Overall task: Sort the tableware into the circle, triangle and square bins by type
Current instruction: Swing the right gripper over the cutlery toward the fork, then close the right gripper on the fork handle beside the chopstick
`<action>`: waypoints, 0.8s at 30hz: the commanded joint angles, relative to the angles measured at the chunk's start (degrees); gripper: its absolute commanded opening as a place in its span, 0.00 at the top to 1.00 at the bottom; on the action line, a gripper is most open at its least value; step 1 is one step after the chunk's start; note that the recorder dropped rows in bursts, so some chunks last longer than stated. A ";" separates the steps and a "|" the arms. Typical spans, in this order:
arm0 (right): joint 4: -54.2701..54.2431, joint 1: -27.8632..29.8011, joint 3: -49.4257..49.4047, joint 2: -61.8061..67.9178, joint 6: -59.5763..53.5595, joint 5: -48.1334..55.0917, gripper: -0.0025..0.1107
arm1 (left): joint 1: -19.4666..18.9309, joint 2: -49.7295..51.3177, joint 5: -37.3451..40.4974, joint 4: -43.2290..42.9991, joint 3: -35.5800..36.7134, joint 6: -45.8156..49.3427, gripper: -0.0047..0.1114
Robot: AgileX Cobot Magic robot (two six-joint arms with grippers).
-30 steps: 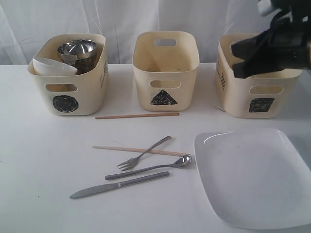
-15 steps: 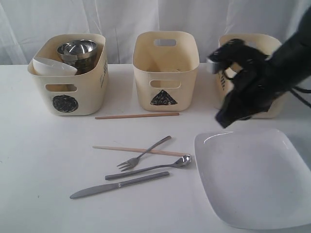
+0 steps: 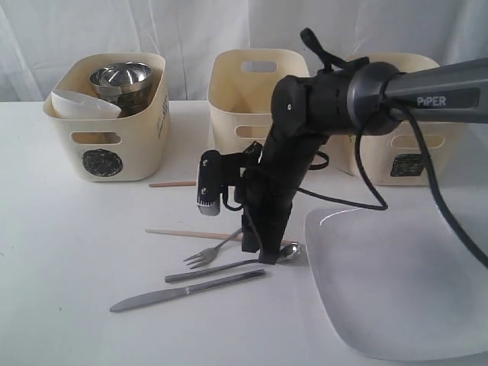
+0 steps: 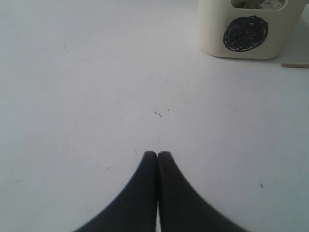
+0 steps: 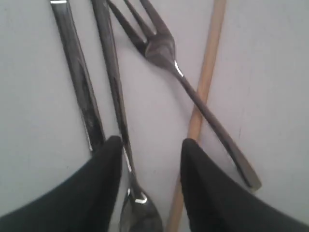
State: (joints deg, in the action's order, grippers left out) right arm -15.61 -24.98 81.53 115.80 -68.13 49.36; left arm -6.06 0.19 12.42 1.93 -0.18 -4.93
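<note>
My right gripper [image 3: 258,248] [image 5: 150,145] hangs open just above the loose cutlery on the table. The spoon [image 5: 116,96] has its neck between the fingers, close to one of them, and its bowl [image 3: 290,252] lies beside the plate. The fork [image 5: 164,48] crosses a wooden chopstick [image 5: 207,77], and the knife [image 5: 77,72] [image 3: 187,290] lies on the spoon's other side. A second chopstick [image 3: 171,184] shows only its left end behind the arm. My left gripper [image 4: 157,154] is shut and empty over bare table near the circle bin [image 4: 246,29]. It is out of the exterior view.
The circle bin [image 3: 107,122] holds steel vessels [image 3: 122,76] and a white bowl [image 3: 84,103]. The triangle bin [image 3: 244,84] and square bin [image 3: 404,152] stand behind the right arm. A large white plate [image 3: 396,282] lies at the front right.
The right arm swung down and left from above the square bin to the cutlery, and its gripper opened. The left gripper stayed shut.
</note>
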 commanded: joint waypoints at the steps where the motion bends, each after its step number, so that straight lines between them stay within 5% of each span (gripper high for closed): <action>1: -0.29 -1.29 0.48 0.17 -0.39 -4.49 0.52 | 0.14 -0.19 0.00 0.54 0.18 0.23 0.96; 6: -0.70 -1.29 0.61 0.39 4.85 -13.70 0.48 | 0.14 -0.19 0.00 0.54 0.18 0.23 0.96; 11: -0.35 -1.29 1.49 3.17 16.17 -7.04 0.49 | 0.14 -0.19 0.00 0.54 0.18 0.23 0.96; 24: 0.94 -1.29 1.96 6.97 15.52 -10.08 0.54 | 0.14 -0.19 0.00 0.65 0.18 0.23 0.96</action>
State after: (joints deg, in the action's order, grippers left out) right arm -15.10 -26.29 83.37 122.22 -52.19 38.91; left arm -6.06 0.19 12.42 1.93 -0.18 -4.93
